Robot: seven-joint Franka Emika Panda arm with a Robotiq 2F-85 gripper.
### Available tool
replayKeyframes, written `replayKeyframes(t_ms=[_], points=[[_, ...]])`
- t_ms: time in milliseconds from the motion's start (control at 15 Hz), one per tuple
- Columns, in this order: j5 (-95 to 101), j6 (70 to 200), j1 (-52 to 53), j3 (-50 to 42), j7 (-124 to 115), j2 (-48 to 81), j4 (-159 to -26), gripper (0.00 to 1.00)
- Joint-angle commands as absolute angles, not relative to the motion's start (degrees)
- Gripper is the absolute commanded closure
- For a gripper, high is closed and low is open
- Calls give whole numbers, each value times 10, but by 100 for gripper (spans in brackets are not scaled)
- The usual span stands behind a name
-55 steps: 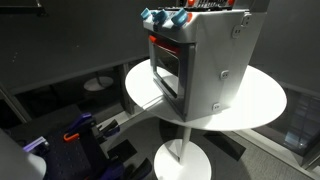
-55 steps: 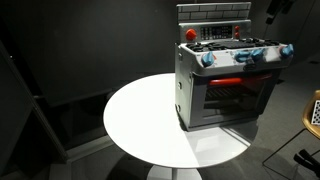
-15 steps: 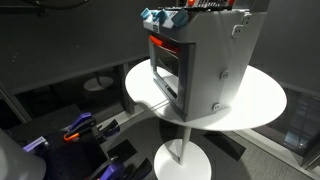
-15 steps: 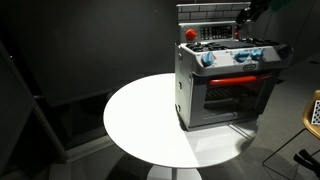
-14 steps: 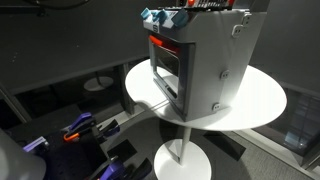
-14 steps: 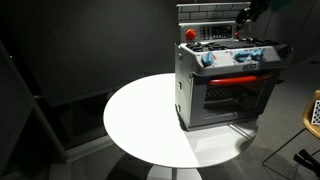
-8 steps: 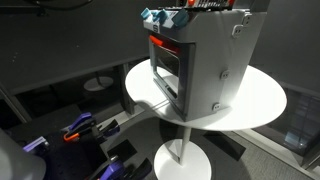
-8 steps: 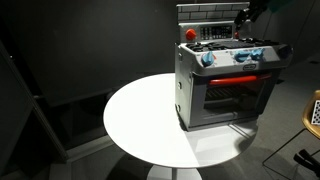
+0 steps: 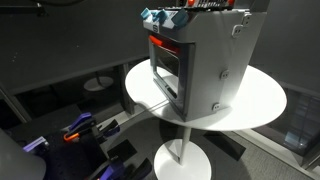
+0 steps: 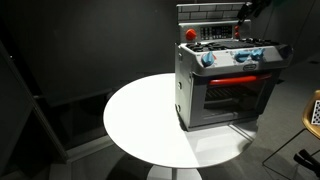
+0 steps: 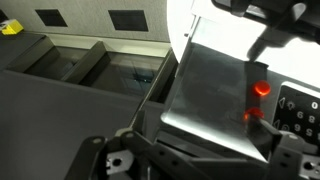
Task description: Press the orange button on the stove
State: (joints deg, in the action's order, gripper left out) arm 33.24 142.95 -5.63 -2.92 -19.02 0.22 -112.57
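The stove [image 9: 205, 65] is a grey metal toy oven with a dark glass door, a red strip and blue knobs [image 10: 245, 56]. It stands on a round white table [image 9: 262, 102], also shown in an exterior view [image 10: 140, 120]. A red-orange button [image 10: 190, 33] sits at a top corner of the stove by its back panel. In the wrist view it glows [image 11: 262, 87] with a second red-orange button below it. My gripper [image 10: 243, 12] hangs over the stove's back edge, right by the button. Only dark parts of it [image 11: 198, 152] show in the wrist view.
The table stands on a white pedestal [image 9: 180, 160]. Blue and orange gear [image 9: 80, 130] is on a black stand near it. A wooden piece [image 10: 314, 110] stands at the frame edge. Dark walls surround the table.
Since 3.7 s ago the arm has come down and in toward the stove's back panel. Over the last second nothing has visibly moved.
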Motion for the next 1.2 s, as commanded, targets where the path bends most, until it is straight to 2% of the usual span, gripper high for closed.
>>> replayKeyframes(t_ms=[0,1133], points=[[323,1400,-51,-33,-193,-31,-1139,0],[137,1129,-38,-13,-152,-153,-1187,0]])
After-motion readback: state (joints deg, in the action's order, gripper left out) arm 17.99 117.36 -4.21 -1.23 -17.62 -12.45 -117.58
